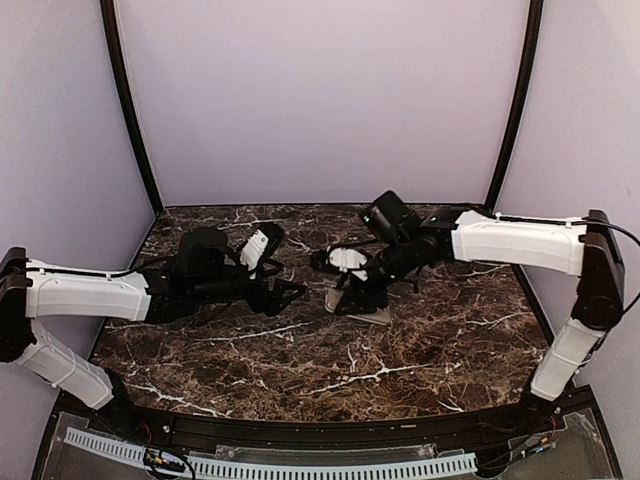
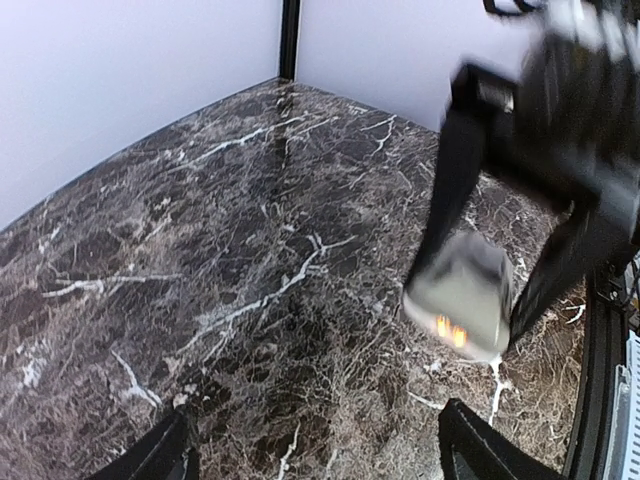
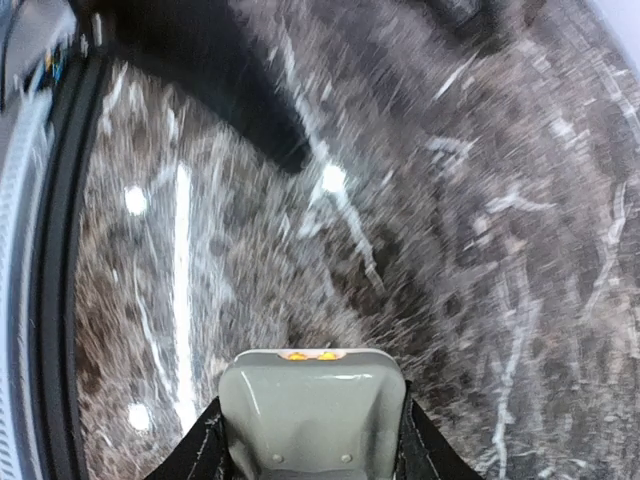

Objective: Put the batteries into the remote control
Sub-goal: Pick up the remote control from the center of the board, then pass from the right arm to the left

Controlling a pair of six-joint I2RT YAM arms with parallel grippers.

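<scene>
The remote control shows its grey back and is gripped between the fingers of my right gripper, which is shut on it. In the top view the remote sits low over the marble under the right gripper. Two small orange spots glow at the remote's far end edge; I cannot tell what they are. My left gripper is open and empty, a short way left of the remote. In the top view the left gripper points toward the right one. No red batteries show in any view.
Dark marble table with white veins, walled by pale panels at the back and sides. A black rail and a white slotted strip run along the near edge. The right wrist view is blurred.
</scene>
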